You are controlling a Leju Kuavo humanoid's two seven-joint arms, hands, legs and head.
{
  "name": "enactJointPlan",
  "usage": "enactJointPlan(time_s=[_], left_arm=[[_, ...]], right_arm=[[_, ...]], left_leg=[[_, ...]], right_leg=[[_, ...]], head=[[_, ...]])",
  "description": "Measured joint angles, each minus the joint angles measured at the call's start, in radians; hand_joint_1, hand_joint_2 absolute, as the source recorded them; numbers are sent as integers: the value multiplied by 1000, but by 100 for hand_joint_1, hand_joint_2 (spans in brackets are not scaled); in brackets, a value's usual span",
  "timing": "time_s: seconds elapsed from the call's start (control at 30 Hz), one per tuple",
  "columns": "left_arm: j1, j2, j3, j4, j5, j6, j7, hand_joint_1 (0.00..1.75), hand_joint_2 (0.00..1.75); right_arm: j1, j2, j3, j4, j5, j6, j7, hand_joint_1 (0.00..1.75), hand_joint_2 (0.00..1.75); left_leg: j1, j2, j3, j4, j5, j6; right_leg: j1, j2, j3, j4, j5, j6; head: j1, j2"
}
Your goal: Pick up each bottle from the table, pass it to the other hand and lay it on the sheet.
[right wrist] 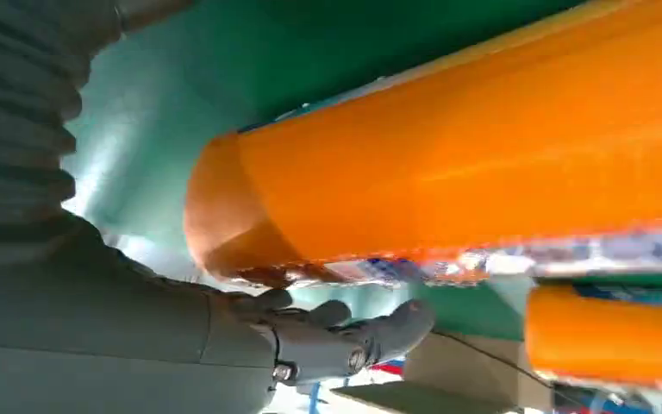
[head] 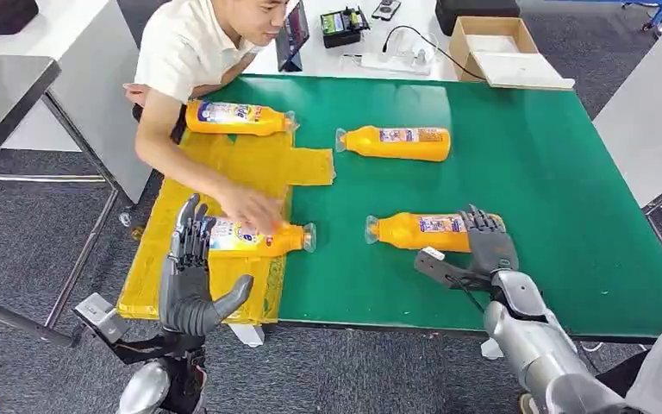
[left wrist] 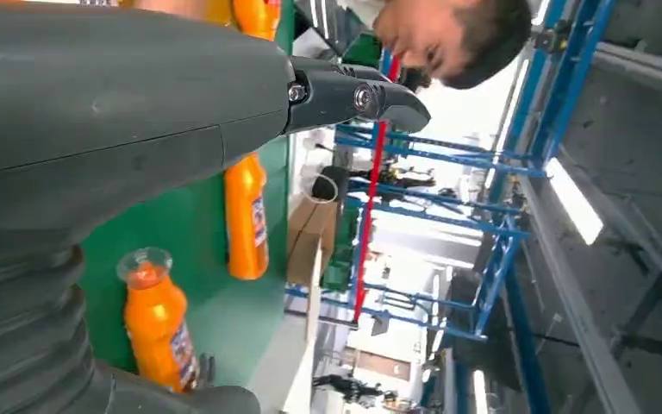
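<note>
Several orange bottles lie on the green table point(head: 526, 172). The nearest one point(head: 422, 231) point(right wrist: 483, 164) lies on bare green; my right hand point(head: 485, 250) reaches over its base, fingers laid on it, thumb point(right wrist: 353, 341) spread apart below. A second bottle point(head: 254, 239) lies across the edge of the yellow sheet point(head: 224, 172), under a person's hand point(head: 250, 207). My left hand point(head: 191, 276) stands open well above the table, in front of that bottle's base, fingers up, holding nothing. A third bottle point(head: 233, 118) rests on the sheet's far end. A fourth point(head: 396, 143) point(left wrist: 246, 216) lies on the green beyond.
A person point(head: 198, 43) leans in over the table's far left corner. Behind the table stand a cardboard box point(head: 491, 47), cables and small devices point(head: 345, 24). Grey tables point(head: 17, 78) flank both sides. The green surface to the right is bare.
</note>
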State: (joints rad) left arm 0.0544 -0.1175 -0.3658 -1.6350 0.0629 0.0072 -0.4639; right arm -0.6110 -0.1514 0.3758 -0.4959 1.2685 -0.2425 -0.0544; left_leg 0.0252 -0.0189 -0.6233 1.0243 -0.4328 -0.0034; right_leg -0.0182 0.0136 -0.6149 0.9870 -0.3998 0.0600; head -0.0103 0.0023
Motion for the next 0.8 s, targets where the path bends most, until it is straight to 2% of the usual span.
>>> enactJointPlan(time_s=[0.07,0.3,0.37,0.57,0.6,0.63,0.73,0.77,0.8], left_arm=[[-1,0,-3,0,-1,-5,12,0,175],[-2,0,-16,3,-3,-17,23,0,175],[-3,0,-16,4,-8,-21,24,0,175],[-4,0,-17,5,-9,-27,26,0,175],[-4,0,-17,6,-8,-29,26,0,175],[-5,0,-18,6,-8,-32,26,0,175],[-8,0,-21,11,-2,-33,25,0,175],[-9,0,-23,12,0,-34,23,0,175],[-9,0,-24,12,2,-34,21,0,175]], right_arm=[[-35,2,28,21,45,77,88,0,175],[-106,3,88,62,103,214,209,0,175],[-116,2,101,70,119,216,235,0,175],[-122,-11,119,86,120,176,217,0,175],[-122,-13,119,88,117,174,210,17,175],[-122,-16,119,92,112,174,198,141,175],[-118,-21,119,104,99,176,158,141,175],[-112,-24,119,107,88,170,134,175,175],[-107,-26,119,110,82,164,120,175,175]], left_leg=[[0,1,2,0,0,0],[0,0,4,0,1,0],[0,-1,4,0,1,1],[0,0,4,0,1,0],[0,0,4,0,0,0],[0,0,4,0,0,0],[0,0,5,0,0,0],[0,0,5,0,0,0],[0,0,5,0,0,0]], right_leg=[[0,0,2,0,0,0],[0,0,5,0,0,0],[0,-1,5,0,0,0],[0,-1,5,0,0,0],[0,0,5,0,0,0],[0,0,5,0,0,0],[0,0,5,-1,0,0],[0,0,5,-1,0,0],[0,0,5,-1,0,0]], head=[[0,0],[1,0],[0,0],[0,0],[0,0],[0,0],[0,0],[0,0],[0,0]])
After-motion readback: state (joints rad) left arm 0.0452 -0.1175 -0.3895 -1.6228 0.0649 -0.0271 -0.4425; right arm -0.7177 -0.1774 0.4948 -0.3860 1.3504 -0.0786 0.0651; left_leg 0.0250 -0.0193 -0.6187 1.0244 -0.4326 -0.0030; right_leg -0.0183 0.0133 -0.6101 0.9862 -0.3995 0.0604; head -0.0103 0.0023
